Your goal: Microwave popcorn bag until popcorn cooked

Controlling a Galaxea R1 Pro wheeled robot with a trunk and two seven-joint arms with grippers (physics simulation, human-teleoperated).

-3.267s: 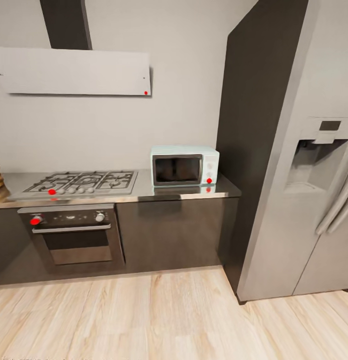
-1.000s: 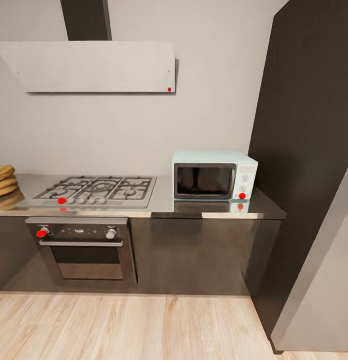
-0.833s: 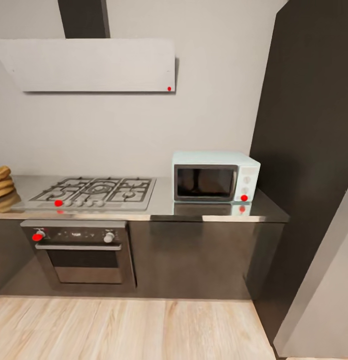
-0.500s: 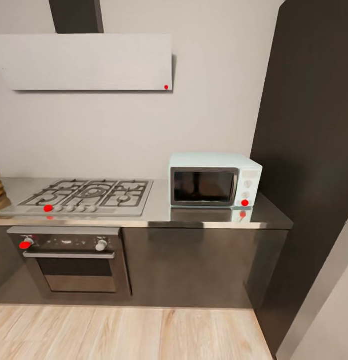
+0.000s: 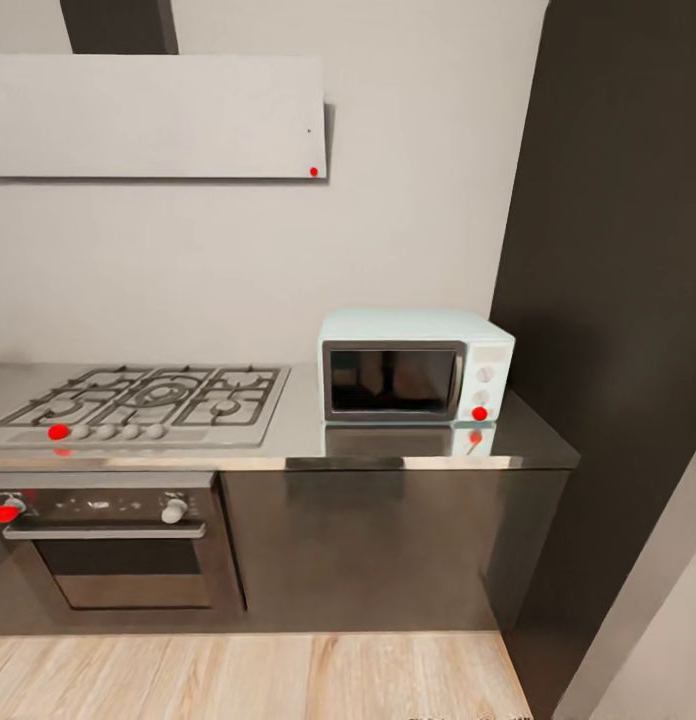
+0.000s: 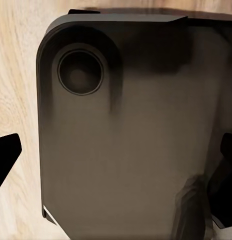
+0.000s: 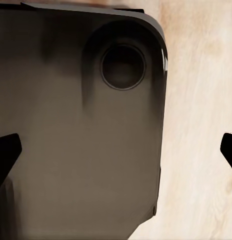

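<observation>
- None of the task's steps can be judged as done: the bag has not been taken, the microwave door is seen shut, and no heating can be claimed. Fetching, loading and cooking are all judged to be left.
- Much of the head view is taken up by the countertop [image 5: 408, 445], a long grey steel slab over dark cabinet fronts, faintly mirroring what stands on it. No popcorn bag is seen on the stretch that is in view, so its place cannot be told from these pictures.
- Beside it, a gas hob [image 5: 148, 400] with grey grates is set into the slab, and an oven [image 5: 108, 545] is fitted below.
- At the slab's far end, near a tall dark panel, the microwave [image 5: 416, 366] is seen: pale mint-blue, boxy, with a dark glass door and a narrow strip of white knobs above a red light. Nothing can be made out inside it through the glass.
- Over the robot's dark base and the wooden floor, the left gripper [image 6: 116, 155] is held with its fingertips wide apart and nothing between them.
- Likewise, the right gripper [image 7: 116, 150] is spread and empty.
</observation>
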